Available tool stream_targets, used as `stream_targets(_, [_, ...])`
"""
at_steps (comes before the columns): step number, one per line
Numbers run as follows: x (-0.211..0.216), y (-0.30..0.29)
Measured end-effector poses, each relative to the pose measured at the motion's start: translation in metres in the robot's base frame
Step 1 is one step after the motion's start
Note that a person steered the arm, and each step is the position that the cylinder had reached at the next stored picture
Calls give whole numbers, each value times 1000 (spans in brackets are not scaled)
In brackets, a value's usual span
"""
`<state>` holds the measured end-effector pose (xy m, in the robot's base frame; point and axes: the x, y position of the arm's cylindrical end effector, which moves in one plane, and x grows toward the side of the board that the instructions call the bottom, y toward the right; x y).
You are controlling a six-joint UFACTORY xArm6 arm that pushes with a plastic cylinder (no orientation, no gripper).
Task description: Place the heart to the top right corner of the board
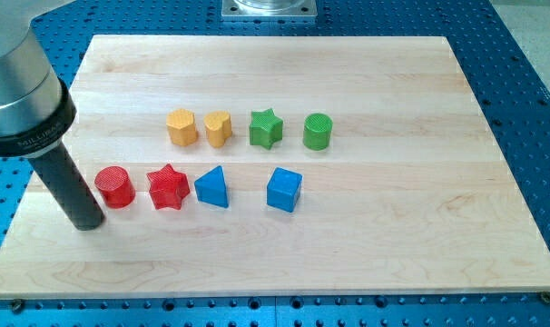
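The yellow heart (218, 128) stands on the wooden board (393, 236) in the upper row, left of centre, between a yellow hexagon-like block (181, 127) on its left and a green star (265, 128) on its right. My tip (88, 222) rests on the board at the view's left, just left of the red cylinder (114, 187) and well below and left of the heart. The rod rises to a large grey body at the view's top left.
A green cylinder (318, 132) ends the upper row on the right. The lower row holds a red star (168, 187), a blue triangle (212, 186) and a blue cube (284, 189). A blue perforated table (529, 73) surrounds the board.
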<state>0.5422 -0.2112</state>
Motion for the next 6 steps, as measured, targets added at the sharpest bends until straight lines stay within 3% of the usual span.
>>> stream_targets(4, [-13,18])
stream_targets(6, [-103,103])
